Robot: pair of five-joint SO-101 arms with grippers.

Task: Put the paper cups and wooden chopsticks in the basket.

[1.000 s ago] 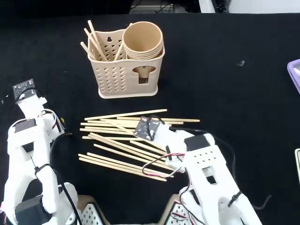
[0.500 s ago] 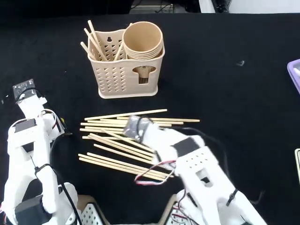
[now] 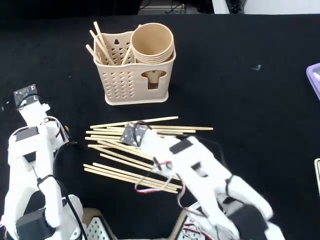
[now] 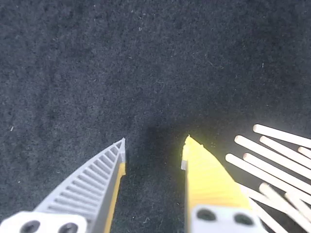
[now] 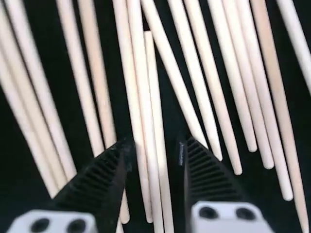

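Loose chopsticks (image 3: 107,133) lie flat at lower centre of the high view, long axes left-right, the lower ones slanting down-right. Right gripper (image 5: 154,150) is open, straddling two sticks mid-pile. Left gripper (image 4: 153,145) is open over bare cloth. Sticks look light, stiff and prone to rolling, so pinch mid-length. Paper cups (image 3: 152,42) are stacked in the basket (image 3: 135,85), upper left.

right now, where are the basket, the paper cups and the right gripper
basket (image 3: 134,82), high view, front wall
paper cups (image 3: 152,42), high view, top cup's inside
right gripper (image 5: 156,145), right wrist view, between fingertips
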